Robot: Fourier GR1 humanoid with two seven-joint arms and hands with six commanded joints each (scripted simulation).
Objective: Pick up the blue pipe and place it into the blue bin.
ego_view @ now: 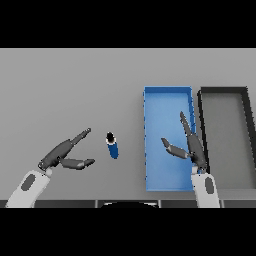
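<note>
our left hand [64,154], fingers spread and empty, should close around the short blue plastic pipe [112,146] left of the blue rectangular bin [168,94].

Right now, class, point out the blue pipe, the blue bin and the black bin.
blue pipe [113,147], head view, its body.
blue bin [161,107], head view, bare floor.
black bin [226,135], head view, grey floor.

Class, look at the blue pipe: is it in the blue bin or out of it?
Out. The blue pipe lies on the grey table, left of the blue bin, untouched.
</note>
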